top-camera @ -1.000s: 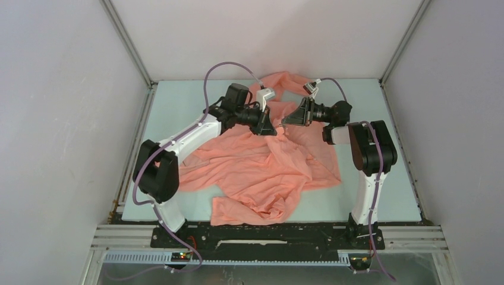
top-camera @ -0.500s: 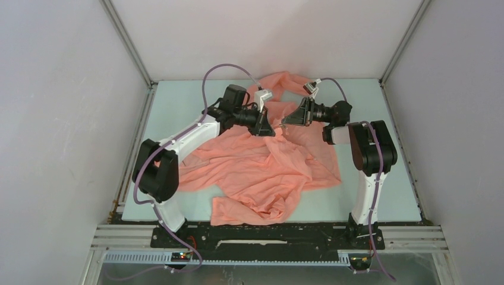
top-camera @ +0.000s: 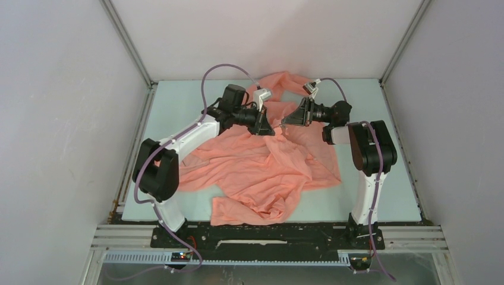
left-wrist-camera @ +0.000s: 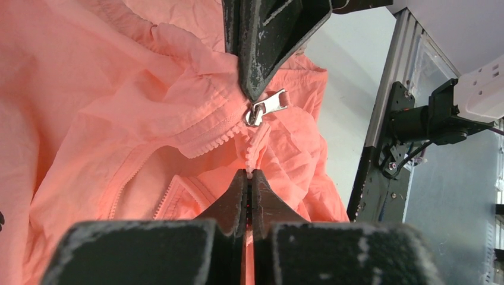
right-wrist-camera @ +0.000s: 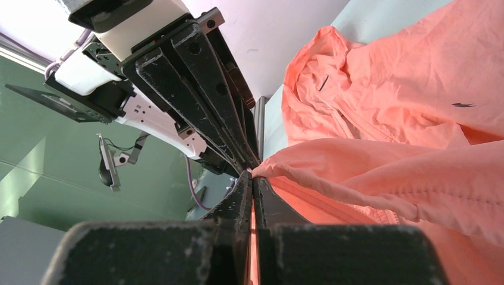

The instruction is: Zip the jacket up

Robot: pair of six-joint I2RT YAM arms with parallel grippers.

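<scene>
The left gripper [left-wrist-camera: 248, 178] has its black fingers pressed together on the zipper tape of the large salmon-orange jacket [top-camera: 267, 160] of thin soft fabric, pinching just below the small metal zipper pull [left-wrist-camera: 266, 107]. The right gripper [right-wrist-camera: 252, 175] is likewise clamped tight on a fold of the same fabric; in the left wrist view its tip sits directly above the pull, though whether it touches the pull is hard to tell. The jacket lies crumpled across the pale table [top-camera: 172, 107], its zipper teeth partly hidden in folds.
</scene>
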